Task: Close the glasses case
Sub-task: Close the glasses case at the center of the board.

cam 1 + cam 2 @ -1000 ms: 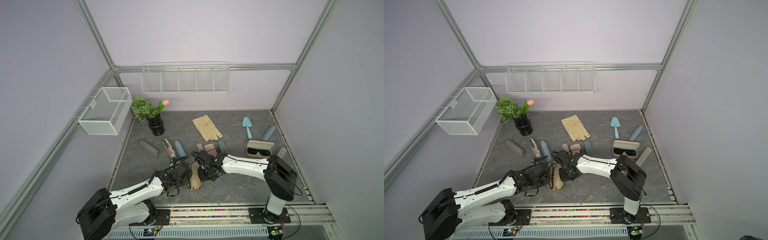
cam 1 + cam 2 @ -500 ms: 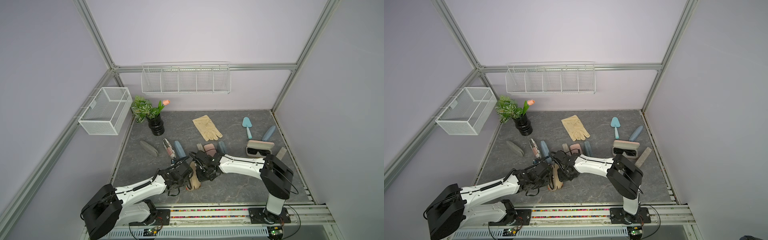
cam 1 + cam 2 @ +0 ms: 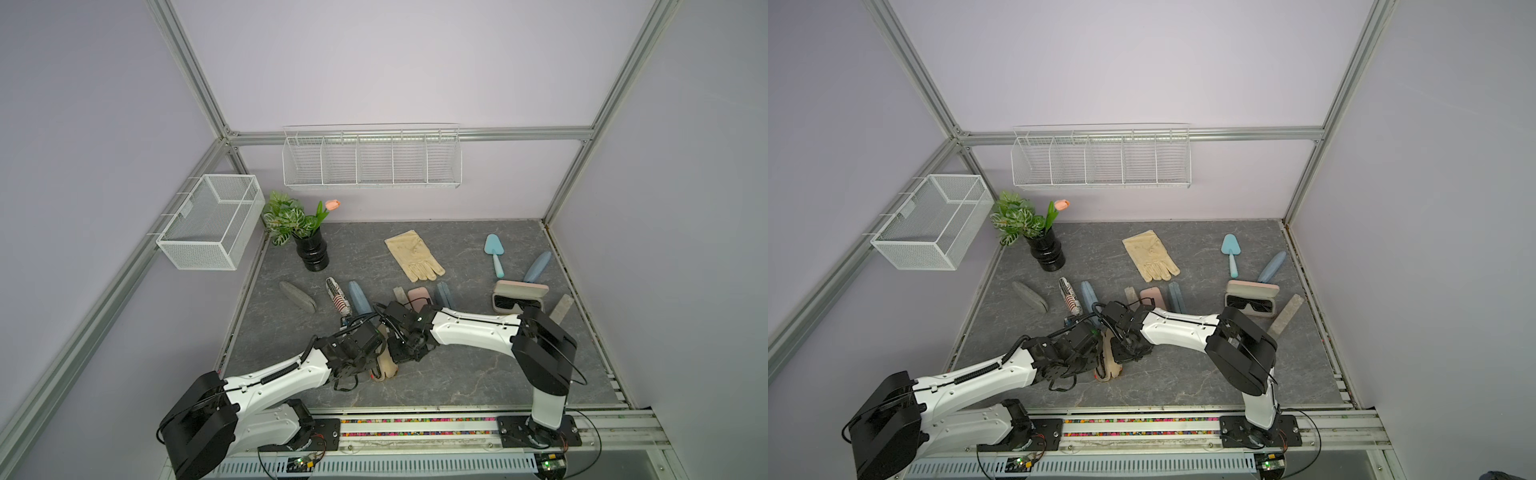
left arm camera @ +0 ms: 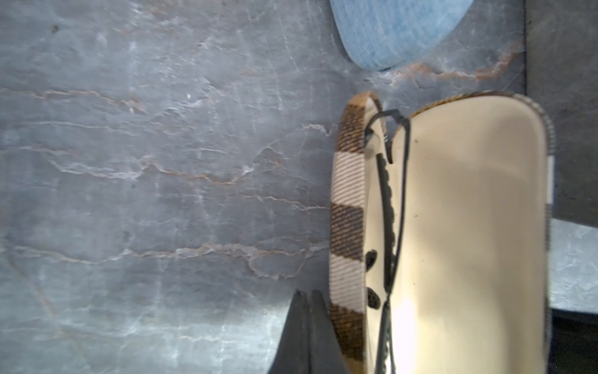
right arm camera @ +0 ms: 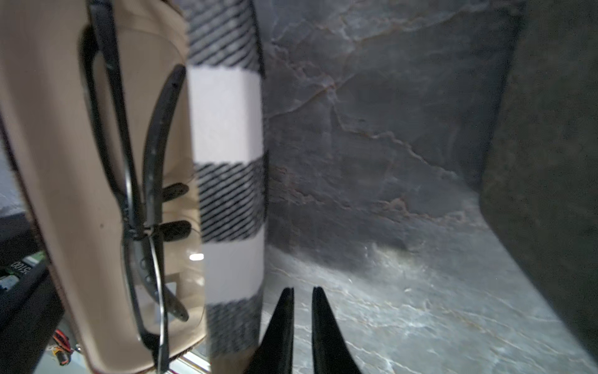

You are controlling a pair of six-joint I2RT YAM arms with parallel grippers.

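The glasses case [image 3: 385, 362] [image 3: 1110, 365], brown-and-white checked outside and beige inside, lies near the table's front middle between my two grippers. Its halves stand ajar, and dark-framed glasses [image 4: 393, 226] [image 5: 129, 162] show in the gap. My left gripper [image 4: 305, 293] [image 3: 371, 353] is shut, and its fingertips rest against the checked outer wall [image 4: 348, 226] of one half. My right gripper [image 5: 302, 289] [image 3: 400, 348] sits on the other side, next to the checked wall [image 5: 226, 113]. Its jaws are shut to a thin slit with nothing between them.
An open pink case with sunglasses [image 3: 517, 297] stands at the right. Blue cases [image 3: 359, 297], a striped case [image 3: 338, 295] and a grey case [image 3: 297, 296] lie behind the arms. Further back lie a glove [image 3: 413, 255], a trowel [image 3: 495, 257] and a black vase [image 3: 311, 251].
My right arm has edged a little to the left at the case. Neither gripper's jaws have changed.
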